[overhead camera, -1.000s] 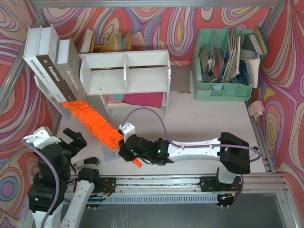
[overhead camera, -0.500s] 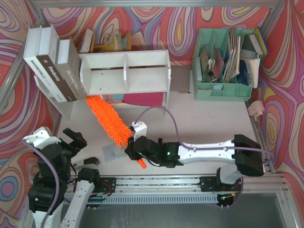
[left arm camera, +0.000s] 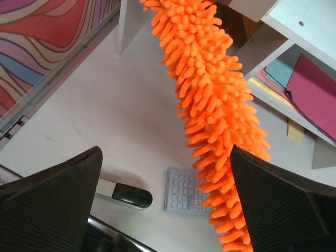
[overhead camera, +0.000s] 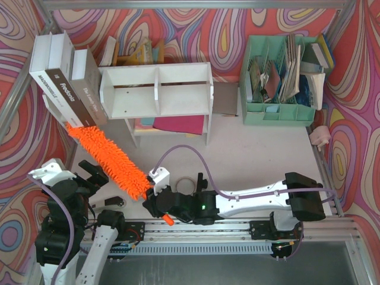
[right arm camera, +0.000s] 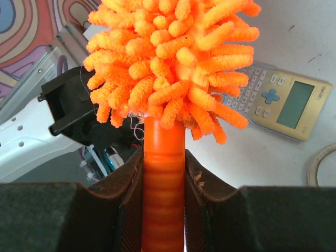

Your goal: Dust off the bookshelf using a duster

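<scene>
Now the right gripper (overhead camera: 153, 200), clamped on the duster (overhead camera: 107, 160) by its handle, swung it left along the bookshelf (overhead camera: 157, 89) to under the books (overhead camera: 65, 83), brushing the shelf's left part, while the left gripper (overhead camera: 92, 175) gaped idle.

The bookshelf (overhead camera: 155, 89) stands at the middle back of the table (overhead camera: 255, 154), with the books (overhead camera: 62, 89) against its left end and the paper organizer (overhead camera: 279, 83) apart to its right. The duster (overhead camera: 107, 157) runs slantwise from my right gripper (right arm camera: 163, 199), at the near edge, back and leftward to the books' near ends. My left gripper (overhead camera: 92, 173) sits just left of it. A calculator (left arm camera: 184, 191) lies on the table beneath the duster's near half, and a tape ring (overhead camera: 185, 183) lies to the right of that.
</scene>
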Motion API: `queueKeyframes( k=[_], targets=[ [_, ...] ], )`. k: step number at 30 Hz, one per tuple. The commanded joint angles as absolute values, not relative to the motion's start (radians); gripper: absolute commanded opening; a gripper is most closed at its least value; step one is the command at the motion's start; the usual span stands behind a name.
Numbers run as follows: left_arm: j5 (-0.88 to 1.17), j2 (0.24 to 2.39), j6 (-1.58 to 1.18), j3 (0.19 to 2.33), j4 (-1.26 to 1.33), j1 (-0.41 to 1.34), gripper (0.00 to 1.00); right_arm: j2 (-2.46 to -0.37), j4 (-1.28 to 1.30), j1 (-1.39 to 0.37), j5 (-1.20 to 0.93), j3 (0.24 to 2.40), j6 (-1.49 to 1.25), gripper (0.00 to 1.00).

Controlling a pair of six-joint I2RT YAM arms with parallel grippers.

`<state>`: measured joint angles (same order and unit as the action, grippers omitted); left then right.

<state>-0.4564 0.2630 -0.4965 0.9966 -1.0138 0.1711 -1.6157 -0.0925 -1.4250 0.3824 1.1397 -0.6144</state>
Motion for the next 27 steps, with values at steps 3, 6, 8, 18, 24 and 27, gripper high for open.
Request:
queueKeyframes(
  k=[3,6,8,18,24,27],
  targets=[
    [-0.457,0.267,-0.489,0.983,-0.993,0.167,0.98,-1.546,-0.094,-1.434,0.616,1.103,-0.686,0.00],
    [-0.456,0.268,-0.488,0.983,-0.992,0.167,0.98,-1.497,-0.073,-1.436,0.670,1.048,-0.754,0.00],
    [-0.452,0.270,-0.488,0.983,-0.991,0.168,0.98,-1.493,-0.063,-1.449,0.693,1.051,-0.765,0.00],
    [-0.455,0.267,-0.488,0.983,-0.992,0.168,0.98,-1.638,0.014,-1.467,0.643,1.162,-0.814,0.00],
    [-0.454,0.268,-0.488,0.983,-0.992,0.168,0.98,-1.684,0.111,-1.464,0.637,1.188,-0.915,0.00],
    [-0.454,0.266,-0.488,0.982,-0.991,0.167,0.98,-1.715,0.106,-1.461,0.599,1.207,-0.902,0.00]
  ],
)
